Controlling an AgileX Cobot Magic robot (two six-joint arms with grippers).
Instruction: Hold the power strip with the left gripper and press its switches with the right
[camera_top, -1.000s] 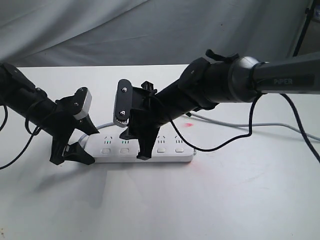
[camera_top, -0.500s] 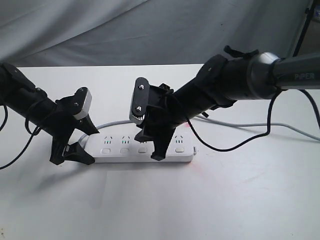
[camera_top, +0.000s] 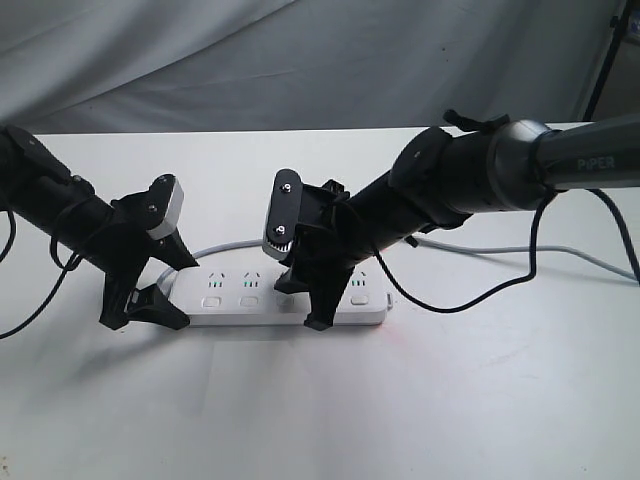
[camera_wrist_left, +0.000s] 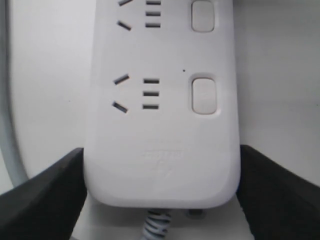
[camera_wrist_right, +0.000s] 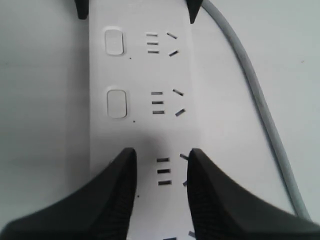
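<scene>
The white power strip (camera_top: 232, 312) lies flat on the white table (camera_top: 420, 400). My left gripper (camera_top: 180, 292) is shut on its cord end, one black jaw on each long side; the left wrist view shows the strip (camera_wrist_left: 160, 125) pinched between them (camera_wrist_left: 161, 152). My right gripper (camera_top: 304, 303) reaches down over the strip's middle, jaws slightly apart with nothing between them. In the right wrist view its fingers (camera_wrist_right: 161, 155) straddle the third socket group of the strip (camera_wrist_right: 145, 75). Two switches (camera_wrist_right: 117, 103) show beyond; one finger hides the third. I cannot tell if it touches.
The thin grey cord (camera_top: 480, 246) loops behind the strip and trails off to the right across the table. A grey cloth backdrop (camera_top: 300, 60) hangs behind the table's far edge. A black stand (camera_top: 603, 60) rises at the back right.
My right gripper has slid to the right along the strip by about one socket group and dipped a little lower. The left gripper and the strip have not moved.
</scene>
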